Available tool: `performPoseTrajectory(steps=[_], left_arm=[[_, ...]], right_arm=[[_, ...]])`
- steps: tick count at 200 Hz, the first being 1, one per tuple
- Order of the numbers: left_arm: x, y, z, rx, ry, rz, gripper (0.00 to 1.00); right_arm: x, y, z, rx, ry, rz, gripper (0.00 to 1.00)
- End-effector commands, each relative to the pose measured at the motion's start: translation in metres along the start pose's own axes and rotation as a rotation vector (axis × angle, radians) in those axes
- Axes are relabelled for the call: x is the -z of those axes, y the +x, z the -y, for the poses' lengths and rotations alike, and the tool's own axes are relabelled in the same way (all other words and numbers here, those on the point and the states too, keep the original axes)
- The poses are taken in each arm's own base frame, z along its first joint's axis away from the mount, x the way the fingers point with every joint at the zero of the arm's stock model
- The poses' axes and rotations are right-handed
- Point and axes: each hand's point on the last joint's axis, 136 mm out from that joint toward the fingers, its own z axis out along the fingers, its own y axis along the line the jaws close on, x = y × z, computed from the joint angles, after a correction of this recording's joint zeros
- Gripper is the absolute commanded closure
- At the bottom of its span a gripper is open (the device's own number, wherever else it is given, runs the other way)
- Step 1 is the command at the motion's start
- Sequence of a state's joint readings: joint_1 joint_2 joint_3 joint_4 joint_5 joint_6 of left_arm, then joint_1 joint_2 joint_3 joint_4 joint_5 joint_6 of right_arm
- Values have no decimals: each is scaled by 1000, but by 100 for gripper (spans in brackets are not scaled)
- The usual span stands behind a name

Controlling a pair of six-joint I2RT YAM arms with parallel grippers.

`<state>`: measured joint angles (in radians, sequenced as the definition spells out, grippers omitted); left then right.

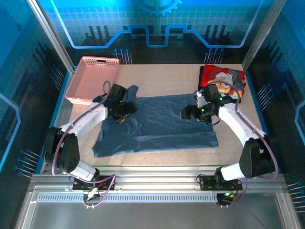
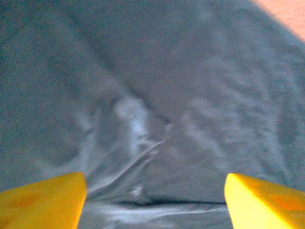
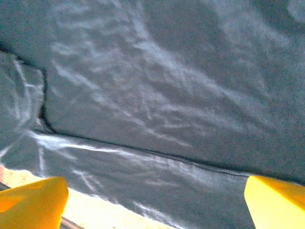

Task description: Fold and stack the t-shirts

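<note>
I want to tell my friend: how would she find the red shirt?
Look at the far right corner of the speckled beige table, beyond the right arm. There lies the folded red and black cloth shirt with a printed picture. The plain slate-blue cloth shirt lies spread flat in the middle, so the bright red bundle stands out.

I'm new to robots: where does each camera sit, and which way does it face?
Top external: above and behind the arms, looking down at the beige table, the dark slate-blue cloth t-shirt, the left arm and right arm.
Left wrist: on the left arm, facing down at that shirt; left jaws open, yellow fingertips showing.
Right wrist: likewise on the right arm; right jaws' fingertips showing.
All share the shirt.
</note>
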<state>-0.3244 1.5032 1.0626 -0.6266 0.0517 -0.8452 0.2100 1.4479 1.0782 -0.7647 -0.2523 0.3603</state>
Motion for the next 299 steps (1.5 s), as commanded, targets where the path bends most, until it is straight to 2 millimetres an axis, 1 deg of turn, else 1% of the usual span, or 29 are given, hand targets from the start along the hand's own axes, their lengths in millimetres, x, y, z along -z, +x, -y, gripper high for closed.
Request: performPoseTrajectory(steps=[1, 9, 17, 24, 29, 44, 54, 74, 95, 112, 123, 125, 130, 146, 156, 166, 181, 198, 203, 207, 210, 221, 232, 240, 250, 266, 279, 281, 299], left_arm=[[-19, 25, -52, 65, -136, -41, 38], [-20, 24, -67, 69, -178, -13, 45], [-23, 24, -82, 82, -218, 0, 55], [-26, 26, -93, 101, -232, -9, 64], [-29, 28, -98, 111, -237, -18, 68], [-33, 36, -116, 123, -286, -40, 70], [-36, 46, -129, 155, -308, -64, 71], [-40, 64, -145, 201, -310, -99, 72], [-42, 81, -150, 216, -296, -148, 72], [-40, 90, -153, 212, -302, -173, 72], [-40, 97, -152, 208, -296, -194, 72], [-40, 98, -151, 207, -293, -198, 72], [-40, 102, -150, 207, -289, -209, 72], [-39, 110, -150, 200, -292, -232, 71], [-38, 110, -147, 204, -279, -232, 69], [-35, 106, -139, 204, -250, -219, 65], [-23, 90, -115, 192, -185, -179, 54], [-3, 60, -78, 144, -112, -110, 41], [4, 48, -65, 125, -93, -85, 39], [10, 39, -57, 109, -86, -67, 36], [14, 32, -51, 97, -81, -54, 35], [26, 4, -31, 52, -69, -7, 31], [37, -25, -16, 7, -75, 44, 29], [39, -47, -7, -23, -83, 77, 28], [38, -72, 3, -46, -76, 105, 28], [25, -106, 23, -94, -41, 122, 27], [9, -126, 37, -143, -41, 107, 27], [4, -127, 38, -151, -48, 97, 27], [-25, -146, 50, -191, -63, 71, 27]], right_arm=[[-31, 21, 24, -116, 91, -97, 13], [-41, 24, 31, -149, 108, -112, 17], [-50, 28, 37, -184, 128, -125, 21], [-57, 31, 41, -201, 147, -134, 25], [-60, 33, 44, -207, 168, -142, 27], [-67, 40, 51, -186, 248, -162, 31], [-72, 47, 53, -165, 289, -183, 34], [-75, 66, 62, -155, 383, -244, 38], [-72, 86, 76, -172, 460, -280, 42], [-65, 102, 90, -186, 516, -309, 43], [-59, 103, 93, -192, 533, -303, 43], [-58, 111, 97, -198, 542, -318, 43], [-56, 116, 100, -204, 548, -324, 43], [-51, 124, 105, -234, 548, -324, 44], [-49, 127, 107, -248, 550, -326, 44], [-47, 126, 108, -255, 551, -316, 44], [-46, 115, 106, -258, 535, -277, 43], [-42, 95, 101, -251, 505, -229, 41], [-40, 90, 100, -245, 505, -219, 40], [-39, 89, 101, -241, 507, -221, 40], [-37, 79, 97, -234, 496, -198, 39], [-35, 67, 93, -214, 479, -180, 37], [-33, 56, 89, -199, 464, -167, 35], [-31, 47, 83, -182, 439, -147, 34], [-29, 37, 75, -160, 403, -118, 31], [-28, 22, 60, -123, 334, -78, 25], [-25, 12, 46, -86, 270, -54, 19], [-25, 11, 43, -78, 260, -49, 18], [-19, -1, 25, -23, 196, -4, 14]])
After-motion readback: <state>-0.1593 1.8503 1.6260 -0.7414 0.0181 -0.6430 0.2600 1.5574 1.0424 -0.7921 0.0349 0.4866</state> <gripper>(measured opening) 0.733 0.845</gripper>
